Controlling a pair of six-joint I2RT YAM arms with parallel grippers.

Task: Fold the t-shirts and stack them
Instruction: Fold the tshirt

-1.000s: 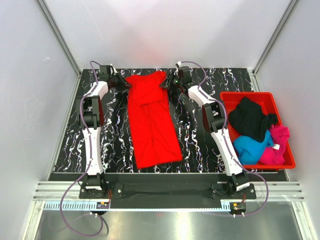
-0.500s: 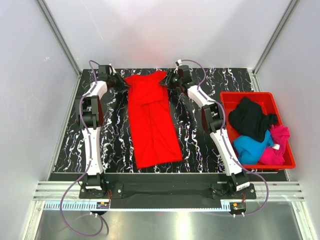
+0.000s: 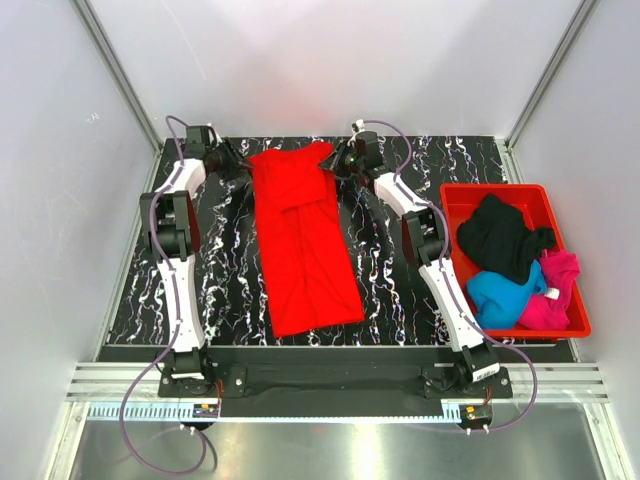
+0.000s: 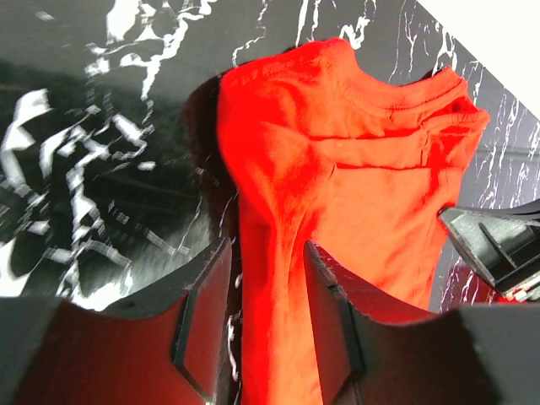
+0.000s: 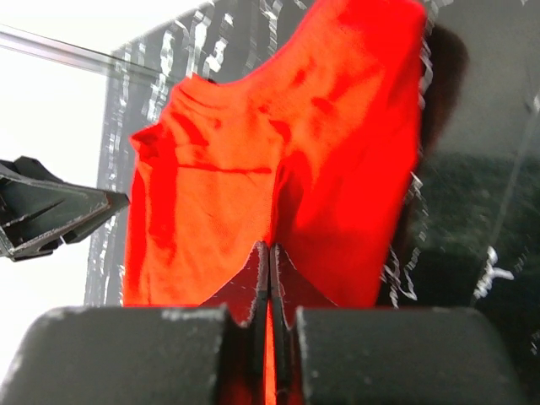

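Top external view showed the red t-shirt [image 3: 305,240] lying flat and lengthwise on the bench [image 3: 230,280], collar toward the far edge. My left gripper [image 4: 266,249] had just opened at one shoulder, jaws spread with cloth loose in the gap. My right gripper [image 5: 270,249] had just closed, pinching the other shoulder. I judged this a regrasp before folding. The black t-shirt [image 3: 505,238], blue t-shirt [image 3: 497,297] and pink t-shirt [image 3: 560,290] waited in the red bin [image 3: 490,188] by the right edge, obstructing nothing.

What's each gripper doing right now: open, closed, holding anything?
Left gripper: open, jaws apart with a fold of the red t-shirt between them.
Right gripper: shut on the red t-shirt.
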